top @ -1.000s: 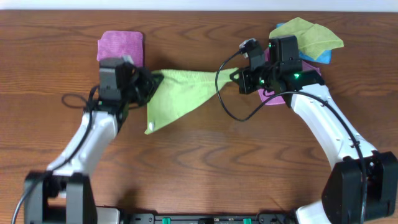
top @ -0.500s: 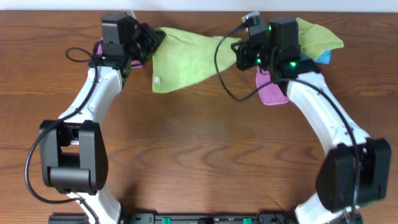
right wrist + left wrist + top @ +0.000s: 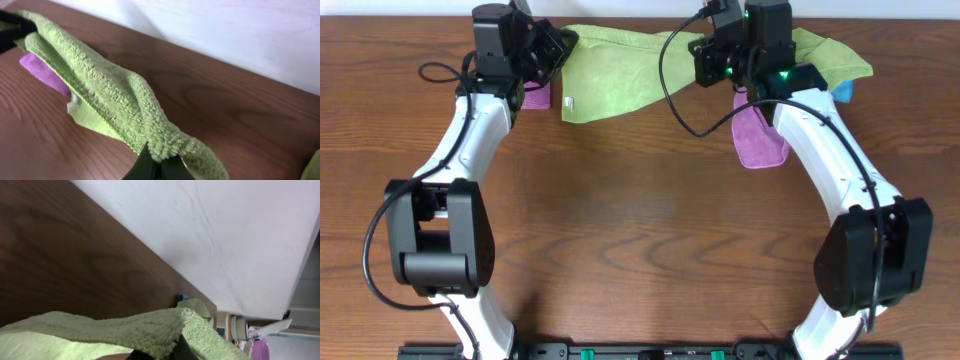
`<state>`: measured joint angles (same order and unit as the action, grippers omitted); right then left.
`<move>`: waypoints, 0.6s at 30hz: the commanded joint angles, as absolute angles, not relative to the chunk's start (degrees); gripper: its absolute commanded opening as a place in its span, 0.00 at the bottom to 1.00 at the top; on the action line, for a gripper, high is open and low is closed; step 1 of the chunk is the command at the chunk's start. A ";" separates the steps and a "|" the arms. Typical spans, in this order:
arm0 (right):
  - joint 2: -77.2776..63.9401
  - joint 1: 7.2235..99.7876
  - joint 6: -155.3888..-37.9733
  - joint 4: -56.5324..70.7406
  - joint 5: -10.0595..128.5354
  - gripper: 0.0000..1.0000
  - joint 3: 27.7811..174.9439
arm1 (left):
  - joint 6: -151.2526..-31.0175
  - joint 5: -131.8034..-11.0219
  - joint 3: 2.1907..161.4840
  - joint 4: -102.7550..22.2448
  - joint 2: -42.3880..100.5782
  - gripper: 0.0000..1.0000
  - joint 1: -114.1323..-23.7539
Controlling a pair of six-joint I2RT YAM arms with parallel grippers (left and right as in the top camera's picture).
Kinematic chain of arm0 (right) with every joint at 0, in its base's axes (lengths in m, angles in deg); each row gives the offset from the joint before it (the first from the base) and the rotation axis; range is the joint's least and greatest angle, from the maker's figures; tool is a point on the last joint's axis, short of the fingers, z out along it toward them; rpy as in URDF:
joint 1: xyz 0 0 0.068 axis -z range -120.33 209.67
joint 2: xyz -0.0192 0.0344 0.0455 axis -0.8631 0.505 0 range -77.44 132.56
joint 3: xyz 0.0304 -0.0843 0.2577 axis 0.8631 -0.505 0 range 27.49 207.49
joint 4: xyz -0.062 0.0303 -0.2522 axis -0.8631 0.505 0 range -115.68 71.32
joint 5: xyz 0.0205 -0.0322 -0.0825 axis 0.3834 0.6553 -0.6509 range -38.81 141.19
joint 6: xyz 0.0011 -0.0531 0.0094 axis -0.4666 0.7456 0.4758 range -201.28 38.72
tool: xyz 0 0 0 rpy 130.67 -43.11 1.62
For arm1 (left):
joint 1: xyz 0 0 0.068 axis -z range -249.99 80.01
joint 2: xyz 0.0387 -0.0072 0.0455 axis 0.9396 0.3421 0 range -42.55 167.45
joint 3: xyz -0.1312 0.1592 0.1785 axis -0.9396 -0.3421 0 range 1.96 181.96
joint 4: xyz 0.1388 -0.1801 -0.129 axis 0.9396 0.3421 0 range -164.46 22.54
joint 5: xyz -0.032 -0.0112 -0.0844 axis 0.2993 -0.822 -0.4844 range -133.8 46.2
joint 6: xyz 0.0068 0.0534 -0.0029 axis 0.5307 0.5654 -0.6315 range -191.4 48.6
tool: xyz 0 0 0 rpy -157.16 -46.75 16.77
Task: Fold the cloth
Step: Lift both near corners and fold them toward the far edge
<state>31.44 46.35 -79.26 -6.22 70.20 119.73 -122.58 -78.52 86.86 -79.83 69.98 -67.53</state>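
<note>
Now our green cloth (image 3: 620,68) is stretched between our two grippers at the far edge of the table (image 3: 640,230). Our left gripper (image 3: 560,42) is pinched tight on one top corner. Our right gripper (image 3: 698,48) is pinched tight on the other top corner. In the right wrist view we can see the fuzzy edge squeezed between the dark tips.

The rest of the cloth droops down from that top edge. Its low corner, the one with a little white tag (image 3: 568,102), sits just beside a purple cloth (image 3: 535,97). We cannot tell if that corner touches the table.

We think this cloth is very light and very soft. It has no shape of its own, so it sags and bunches wherever we do not hold it. The fuzz should help our tips hang on, so it will likely not slip. It will not break.

Corners look like the best places to hold it, because then the edges hang straight. If we let the top go slack, the fold may come out crooked. The floppy bottom could also drag across the purple cloth.
</note>
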 commanded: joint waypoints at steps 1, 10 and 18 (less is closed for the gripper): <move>31.33 47.00 -77.23 -5.80 63.82 0.01 120.61 | -121.51 -76.75 90.16 -80.53 70.57 0.06 -69.41; 31.33 47.33 -75.28 -6.15 61.50 0.01 124.43 | -121.24 -76.66 93.75 -80.55 70.59 0.06 -69.61; 31.33 47.37 -74.30 -2.79 61.46 0.01 126.12 | -119.98 -79.87 94.47 -78.69 70.59 0.06 -69.61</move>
